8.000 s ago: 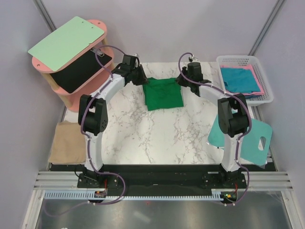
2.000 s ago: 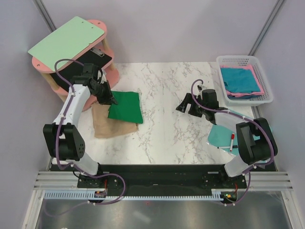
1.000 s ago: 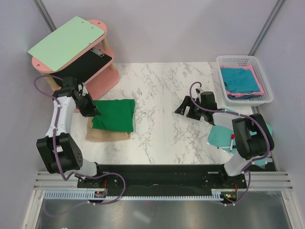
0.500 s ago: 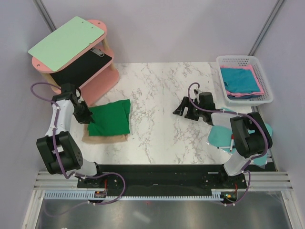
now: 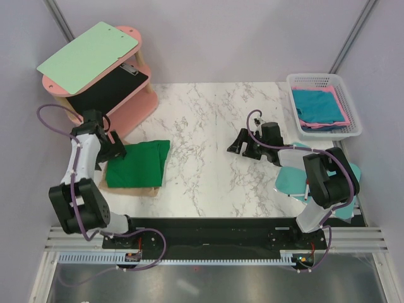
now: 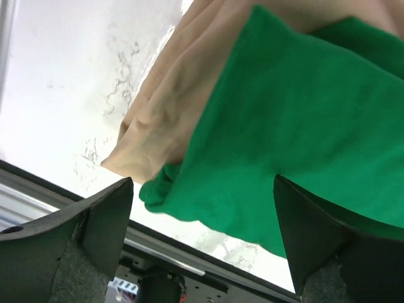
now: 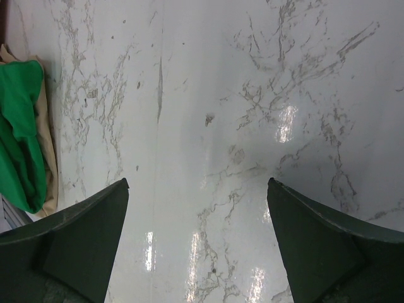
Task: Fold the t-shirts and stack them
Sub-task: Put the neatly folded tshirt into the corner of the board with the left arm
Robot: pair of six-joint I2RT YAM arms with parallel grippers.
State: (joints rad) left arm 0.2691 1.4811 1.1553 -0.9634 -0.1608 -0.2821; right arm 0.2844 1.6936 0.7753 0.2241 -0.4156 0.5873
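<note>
left claw (image 6: 202, 184) spread wide, empty, over soft folded green t-shirt (image 6: 303, 126) atop tan t-shirt (image 6: 165, 107)

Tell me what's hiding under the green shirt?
A tan t-shirt lies under the green t-shirt. Only its edge peeks out; the rest is covered, so its fold cannot be seen.
</note>
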